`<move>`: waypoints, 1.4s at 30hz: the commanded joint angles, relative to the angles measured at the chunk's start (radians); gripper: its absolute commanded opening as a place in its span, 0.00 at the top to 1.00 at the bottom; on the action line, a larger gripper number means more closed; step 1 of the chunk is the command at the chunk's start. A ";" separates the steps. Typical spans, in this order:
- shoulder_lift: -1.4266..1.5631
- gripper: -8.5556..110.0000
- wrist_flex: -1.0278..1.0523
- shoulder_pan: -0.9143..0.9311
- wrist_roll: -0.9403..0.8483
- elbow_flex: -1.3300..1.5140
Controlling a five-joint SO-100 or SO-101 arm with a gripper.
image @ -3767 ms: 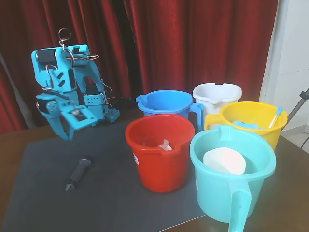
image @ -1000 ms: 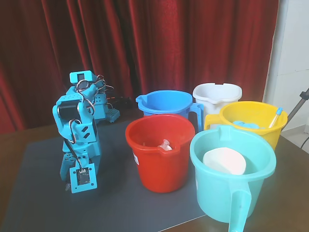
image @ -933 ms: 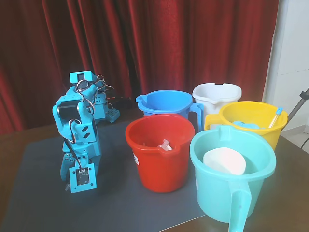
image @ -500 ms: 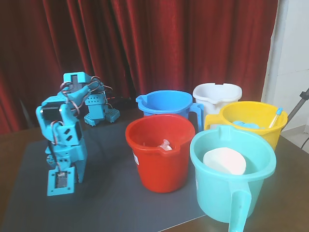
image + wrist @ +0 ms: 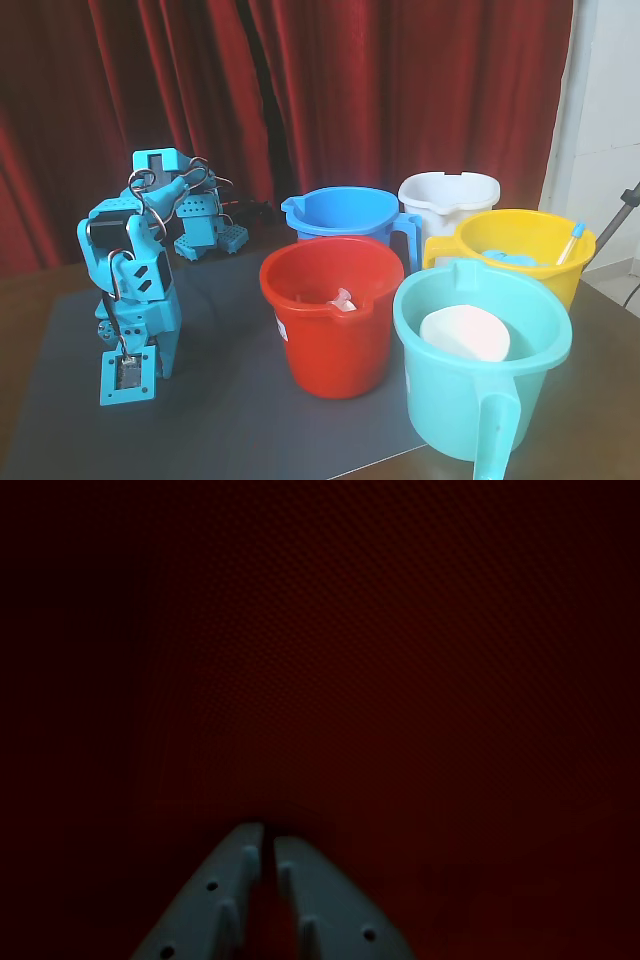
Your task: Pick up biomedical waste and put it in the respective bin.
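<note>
Syringe nowhere to be seen on the dark mat (image 5: 250,430) in the fixed view — the blue arm (image 5: 135,270) is folded down over the mat's left part, its lower end at or just above the surface, and whatever lies beneath it is hidden. Over to the wrist view, and it is very dim: a dark reddish textured surface fills the picture, and the gripper (image 5: 268,842) comes in from the bottom edge with its two pale fingers (image 5: 225,890) drawn nearly together, only a thin slit between the tips. Nothing can be made out in that slit, so whether the syringe is caught there cannot be told. Back in the fixed view, the red bucket (image 5: 332,315) stands to the right of the arm on the mat, upright, with a small pale object (image 5: 342,299) lying inside it and a white label low on its left wall. Behind it sits the blue bucket (image 5: 345,222), handle to the right; further right stand a white bucket (image 5: 448,200) and a yellow bucket (image 5: 520,250) — a blue-tipped dropper stick (image 5: 571,243) leans on the yellow one's rim. Nearest the camera is the teal bucket (image 5: 480,385), a white rounded object (image 5: 464,335) inside. Red curtains (image 5: 400,90) hang behind everything.
</note>
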 commanded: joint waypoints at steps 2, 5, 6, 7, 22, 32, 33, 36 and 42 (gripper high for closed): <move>0.015 0.93 -0.020 -0.020 -0.008 -0.014; 0.017 0.93 0.063 -0.021 -0.034 -0.118; 0.017 0.93 0.115 -0.021 -0.040 -0.175; 0.020 0.93 0.198 -0.021 -0.048 -0.264; 0.003 0.92 0.413 -0.052 -0.262 -0.489; 0.080 0.81 0.413 -0.008 -0.459 -0.204; 0.098 0.81 0.413 -0.002 -0.459 -0.183; 0.160 0.81 0.413 0.009 -0.460 -0.117; 0.328 0.81 0.413 0.008 -0.460 0.037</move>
